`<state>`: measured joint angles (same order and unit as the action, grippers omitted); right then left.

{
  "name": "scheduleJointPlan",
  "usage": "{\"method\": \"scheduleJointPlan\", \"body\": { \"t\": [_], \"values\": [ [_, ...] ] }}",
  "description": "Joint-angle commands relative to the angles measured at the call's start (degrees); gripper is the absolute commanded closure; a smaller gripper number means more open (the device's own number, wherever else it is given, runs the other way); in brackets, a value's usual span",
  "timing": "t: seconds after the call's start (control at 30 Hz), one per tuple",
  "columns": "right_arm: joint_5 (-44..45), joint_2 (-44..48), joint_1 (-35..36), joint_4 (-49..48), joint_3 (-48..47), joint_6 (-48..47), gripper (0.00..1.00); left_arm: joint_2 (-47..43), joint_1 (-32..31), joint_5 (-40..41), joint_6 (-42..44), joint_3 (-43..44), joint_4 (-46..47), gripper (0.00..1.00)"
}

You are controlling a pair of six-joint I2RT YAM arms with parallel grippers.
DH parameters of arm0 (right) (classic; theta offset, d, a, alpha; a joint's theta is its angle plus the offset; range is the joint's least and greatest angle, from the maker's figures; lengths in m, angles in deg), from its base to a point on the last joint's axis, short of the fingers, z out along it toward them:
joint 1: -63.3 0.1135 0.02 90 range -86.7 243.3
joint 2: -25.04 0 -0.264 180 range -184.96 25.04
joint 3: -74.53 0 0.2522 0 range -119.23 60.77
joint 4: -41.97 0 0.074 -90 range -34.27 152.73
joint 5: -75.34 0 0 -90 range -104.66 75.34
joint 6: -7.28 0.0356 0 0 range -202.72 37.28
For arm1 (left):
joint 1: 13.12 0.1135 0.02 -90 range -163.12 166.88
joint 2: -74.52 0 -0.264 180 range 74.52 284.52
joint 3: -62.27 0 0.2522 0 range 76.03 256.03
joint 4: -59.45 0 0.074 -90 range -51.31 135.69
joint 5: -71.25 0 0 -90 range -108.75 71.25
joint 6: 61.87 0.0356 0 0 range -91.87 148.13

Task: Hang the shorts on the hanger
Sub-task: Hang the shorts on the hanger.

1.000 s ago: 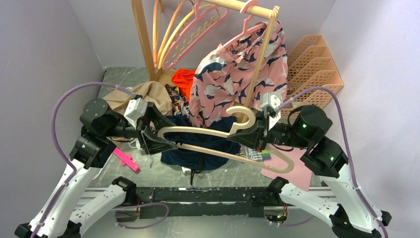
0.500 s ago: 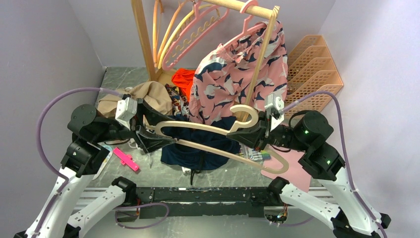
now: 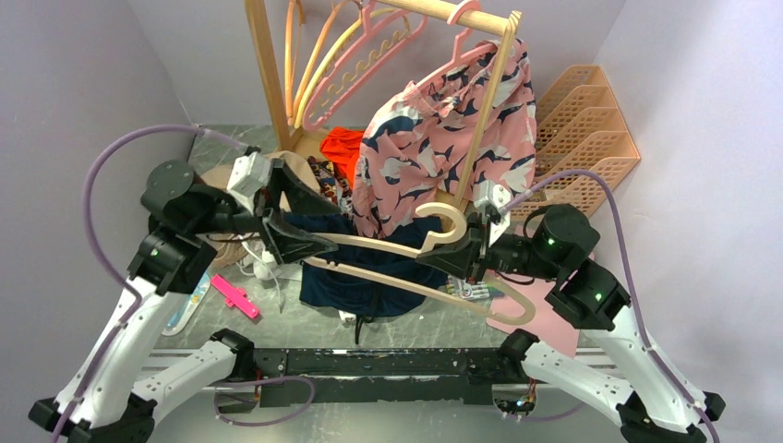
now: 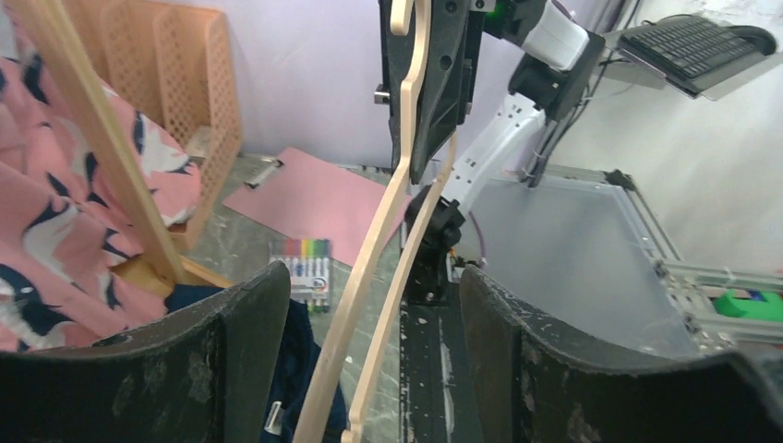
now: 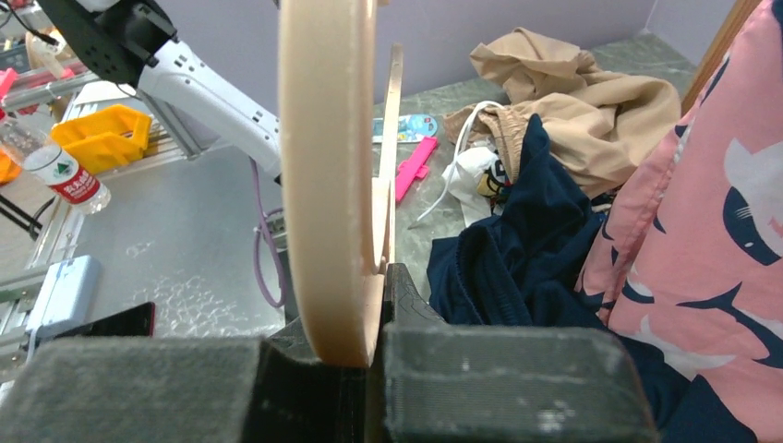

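Observation:
The cream hanger (image 3: 369,245) is held level above the table, hook (image 3: 441,220) pointing back. My right gripper (image 3: 454,251) is shut on it just below the hook; in the right wrist view the hanger (image 5: 328,185) is clamped between the pads (image 5: 369,323). My left gripper (image 3: 300,242) is open, its jaws straddling the hanger's left end; both hanger bars (image 4: 369,268) pass between the fingers (image 4: 231,351) without touching. The navy shorts (image 3: 369,281) lie bunched on the table under the hanger and also show in the wrist views (image 5: 517,268) (image 4: 297,323).
A wooden rack (image 3: 268,74) at the back carries pink hangers (image 3: 369,51) and pink printed shorts (image 3: 443,138). A tan garment (image 3: 286,175) lies behind the left gripper. A peach organiser (image 3: 582,129), a pink sheet (image 3: 554,318), a marker pack (image 4: 305,263) and a pink clip (image 3: 233,295) are around.
My left gripper drew back left, then moved right and up onto the hanger's left end, still open. My right gripper and the hanger dipped slightly.

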<state>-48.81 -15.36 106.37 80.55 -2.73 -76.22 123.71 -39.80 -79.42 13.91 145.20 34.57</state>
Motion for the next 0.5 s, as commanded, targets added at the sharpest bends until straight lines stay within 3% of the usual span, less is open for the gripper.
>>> {"method": "scheduleJointPlan", "body": {
  "t": [0.0, 0.13, 0.17, 0.33, 0.47],
  "values": [
    [-2.5, -0.84, -0.17, -1.23, 0.18, -1.35, 1.0, 2.38, -0.36, -8.13, -4.4, -1.31, 7.25, 0.28],
    [-3.38, -0.98, -0.14, -3.48, 1.98, -0.43, 1.0, 4.19, -3.15, -8.88, -1.06, 0.25, 2.37, 0.26],
    [-3.82, -0.93, -0.11, -4.74, 3.0, 0.17, 1.0, 4.96, -5.09, -7.81, 1.11, 0.92, -0.33, 0.21],
    [-5.84, -2.21, -0.17, -10.18, 5.67, 2.54, 1.0, 9.94, -17.27, 4.6, 12.72, 5.03, -14.15, 0.14],
    [-6.73, -2.72, -0.12, -12.05, 5.69, 3.37, 1.0, 13.11, -19.6, 8.08, 16.48, 5.74, -18.75, 0.16]
  ]
}}
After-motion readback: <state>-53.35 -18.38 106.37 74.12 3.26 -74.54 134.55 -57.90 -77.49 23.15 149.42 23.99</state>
